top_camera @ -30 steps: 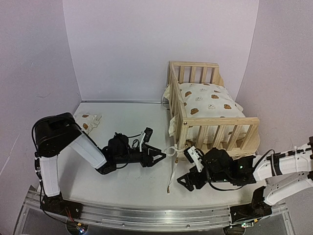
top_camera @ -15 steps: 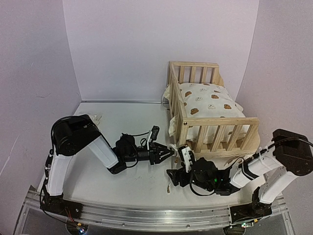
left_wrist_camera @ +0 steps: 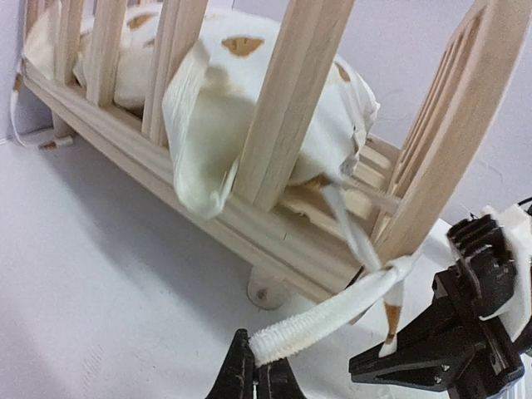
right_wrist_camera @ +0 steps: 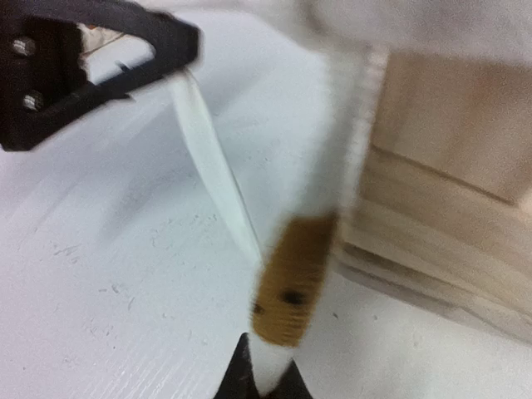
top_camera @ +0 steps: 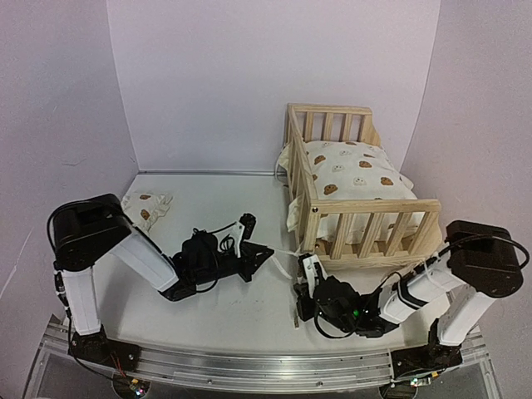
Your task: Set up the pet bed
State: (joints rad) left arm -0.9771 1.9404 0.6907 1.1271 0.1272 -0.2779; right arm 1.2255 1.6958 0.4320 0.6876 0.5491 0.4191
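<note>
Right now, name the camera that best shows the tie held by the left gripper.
Left wrist: the tie is sharp, pinched in the left gripper and running up to the frame's corner post. Top external shows only a thin white strip; right wrist shows it blurred.

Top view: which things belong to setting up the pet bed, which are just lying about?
Job: pine frame; bear-print cushion; its ties, held by left gripper and right gripper; small pillow.
Lying about: nothing else seen; only the table.

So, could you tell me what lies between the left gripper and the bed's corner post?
A cream tie stretches from the left gripper to the corner post, in the left wrist view.
</note>
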